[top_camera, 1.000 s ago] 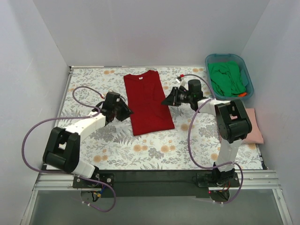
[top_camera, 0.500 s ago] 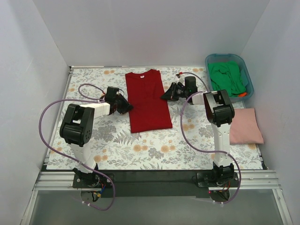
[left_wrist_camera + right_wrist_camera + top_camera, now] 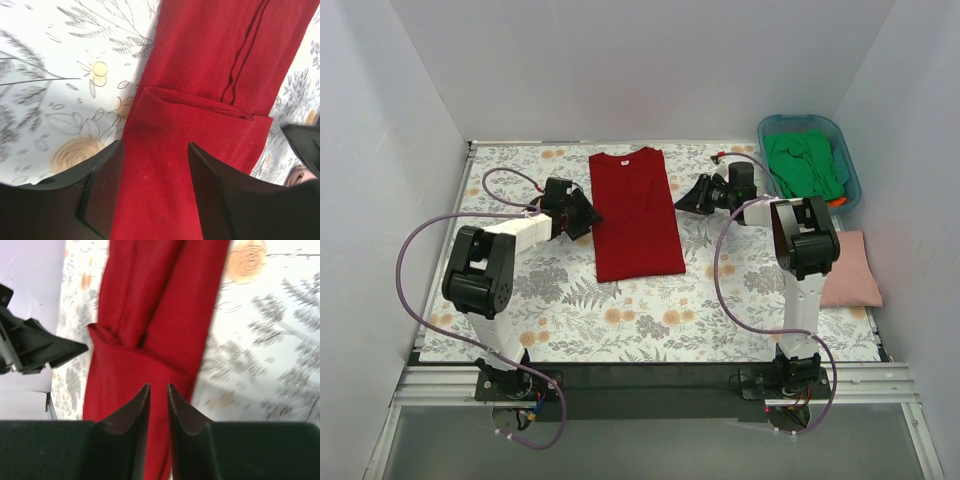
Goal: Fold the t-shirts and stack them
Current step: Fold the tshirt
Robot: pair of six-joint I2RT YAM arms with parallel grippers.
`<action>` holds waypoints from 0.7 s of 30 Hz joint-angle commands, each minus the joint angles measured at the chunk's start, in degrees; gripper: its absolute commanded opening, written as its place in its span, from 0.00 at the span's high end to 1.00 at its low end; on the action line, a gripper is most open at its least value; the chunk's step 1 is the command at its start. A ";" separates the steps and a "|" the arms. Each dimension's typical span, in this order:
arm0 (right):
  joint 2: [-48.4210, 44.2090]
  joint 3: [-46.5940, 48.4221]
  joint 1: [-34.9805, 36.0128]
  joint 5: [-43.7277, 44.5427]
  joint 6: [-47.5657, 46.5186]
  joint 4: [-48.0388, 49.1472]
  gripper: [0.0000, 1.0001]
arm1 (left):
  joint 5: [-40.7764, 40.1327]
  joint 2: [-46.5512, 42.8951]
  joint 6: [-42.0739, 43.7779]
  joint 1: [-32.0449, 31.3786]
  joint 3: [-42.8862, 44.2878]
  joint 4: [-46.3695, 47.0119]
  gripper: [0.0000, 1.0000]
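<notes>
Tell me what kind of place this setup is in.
Probably a robot test cell, not a home: plain white walls box in a table with a floral table cover, two arms are bolted to a metal rail, and t-shirts wait in a teal tub.

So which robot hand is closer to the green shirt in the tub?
The right one. The right gripper sits between the red shirt and the tub holding the green shirt. The left gripper is on the red shirt's far side, farther away.

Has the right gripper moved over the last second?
Yes. The right gripper has shifted away from the red t-shirt, toward the teal tub and the table's far edge.
</notes>
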 commanded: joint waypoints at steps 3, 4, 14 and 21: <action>-13.89 -7.60 1.04 0.15 -1.34 1.28 0.73 | -4.11 -10.02 5.55 -0.44 2.24 -5.92 0.42; -15.31 -10.66 1.48 0.06 -1.42 1.28 0.73 | -3.67 -11.94 5.81 -1.31 1.02 -6.45 0.41; -26.48 -31.07 9.57 -1.17 -2.13 1.37 0.72 | 0.29 -19.96 1.77 -12.39 -11.73 -9.53 0.41; -21.13 -38.81 6.68 1.29 -4.24 1.98 0.74 | 0.73 -11.80 0.63 -13.27 -15.07 -9.00 0.56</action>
